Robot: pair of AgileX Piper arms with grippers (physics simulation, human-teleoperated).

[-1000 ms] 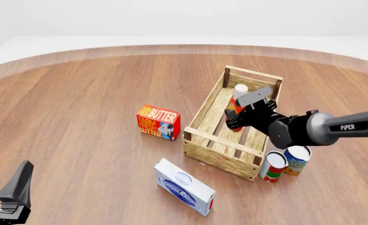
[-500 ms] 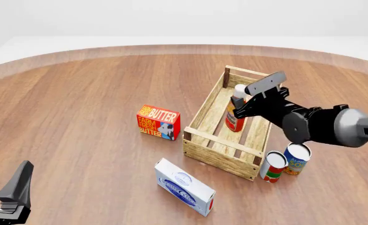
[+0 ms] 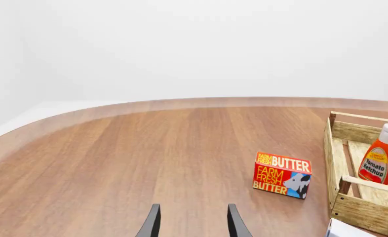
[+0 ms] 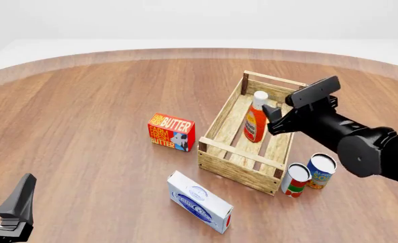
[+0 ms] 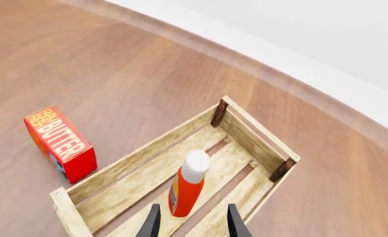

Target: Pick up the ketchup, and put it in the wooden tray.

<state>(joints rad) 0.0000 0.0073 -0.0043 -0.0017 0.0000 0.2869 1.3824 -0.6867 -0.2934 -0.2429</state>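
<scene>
Round wooden table (image 4: 84, 101), plain white backdrop (image 4: 185, 20)

slim red-orange plastic ketchup bottle (image 4: 255, 122): white cap, red label with white lettering
long light-wood slatted tray (image 4: 230, 152): pale planks, darker brown corner posts
red rectangular butter box (image 4: 171, 131): yellow and white lettering, cow picture on a blue patch
white flat carton (image 4: 200, 201): blue oval emblem, red end, at 6 o'clock
short red-and-white can (image 4: 295, 180): tomato picture
blue-and-yellow can (image 4: 320, 172): white top
round wooden table (image 4: 84, 111): reddish-brown grain, paler rim
</scene>
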